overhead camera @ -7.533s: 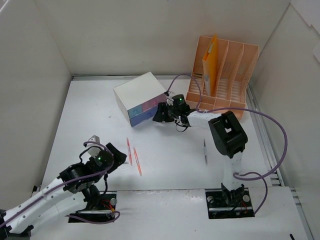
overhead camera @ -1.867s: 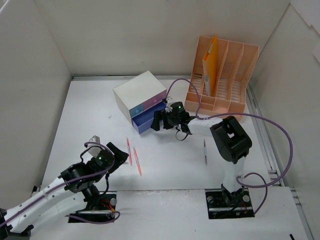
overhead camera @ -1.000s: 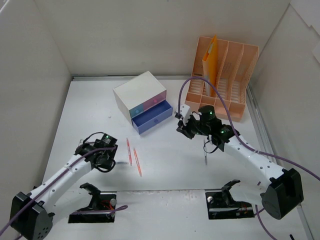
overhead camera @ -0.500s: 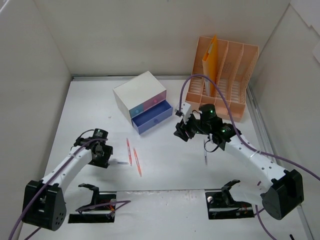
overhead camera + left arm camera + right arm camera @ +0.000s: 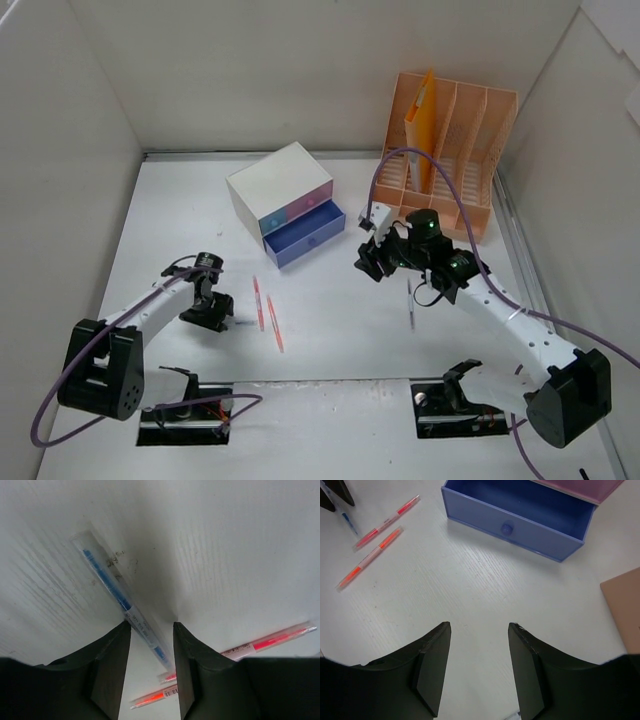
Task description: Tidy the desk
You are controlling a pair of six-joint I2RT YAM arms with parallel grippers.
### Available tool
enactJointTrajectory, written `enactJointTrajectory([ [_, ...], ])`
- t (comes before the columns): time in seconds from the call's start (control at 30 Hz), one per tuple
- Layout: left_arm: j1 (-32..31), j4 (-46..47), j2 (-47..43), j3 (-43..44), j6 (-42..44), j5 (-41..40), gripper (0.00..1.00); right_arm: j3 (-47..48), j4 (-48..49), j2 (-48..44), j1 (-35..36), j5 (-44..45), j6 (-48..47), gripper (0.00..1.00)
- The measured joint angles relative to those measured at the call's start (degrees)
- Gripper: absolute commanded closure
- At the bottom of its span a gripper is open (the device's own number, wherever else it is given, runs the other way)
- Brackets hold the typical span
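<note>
The white desk (image 5: 340,330) holds a blue pen (image 5: 240,322), two red pens (image 5: 258,302) (image 5: 274,323) and a dark pen (image 5: 410,303). My left gripper (image 5: 205,312) is low on the desk at the left. In the left wrist view it (image 5: 151,625) is open, and the blue pen (image 5: 112,587) runs between its jaws, with the red pens (image 5: 265,642) beyond. My right gripper (image 5: 368,262) (image 5: 479,625) is open and empty above the desk, just right of the open blue drawer (image 5: 305,235) (image 5: 520,515).
The white drawer box (image 5: 280,185) stands behind the blue drawer, its pink drawer (image 5: 580,487) shut. An orange file rack (image 5: 450,150) with a yellow folder (image 5: 420,125) stands at the back right. White panels wall in the desk.
The right gripper pulled the blue drawer open, let go and drew back to the right. The left arm reached out and lowered its gripper over the blue pen.
</note>
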Motion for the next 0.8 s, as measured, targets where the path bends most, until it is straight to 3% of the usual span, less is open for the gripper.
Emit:
enactJointTrajectory([
  [0.2,-0.02,1.18,1.86,0.57,0.44,0.83,0.9,-0.13,0.04,0.0,-0.63,0.85,0.13,0.53],
  [0.4,-0.7,1.29,3.89,2.27,1.46,0.96,0.99,-0.81,0.02,-0.13,-1.46,1.55,0.7,0.53],
  [0.53,-1.68,0.63,3.87,2.73,2.25,0.46,1.0,-1.2,0.0,-0.61,-1.88,1.68,1.03,0.53],
  [0.67,-6.62,-6.23,0.26,8.41,4.04,-4.2,1.0,-1.6,-0.02,-1.51,-2.51,1.86,1.22,0.37],
  [0.8,-14.01,-8.92,-7.32,20.37,11.52,-11.65,1.0,-1.84,-0.04,-2.23,-3.08,2.01,0.92,0.41],
])
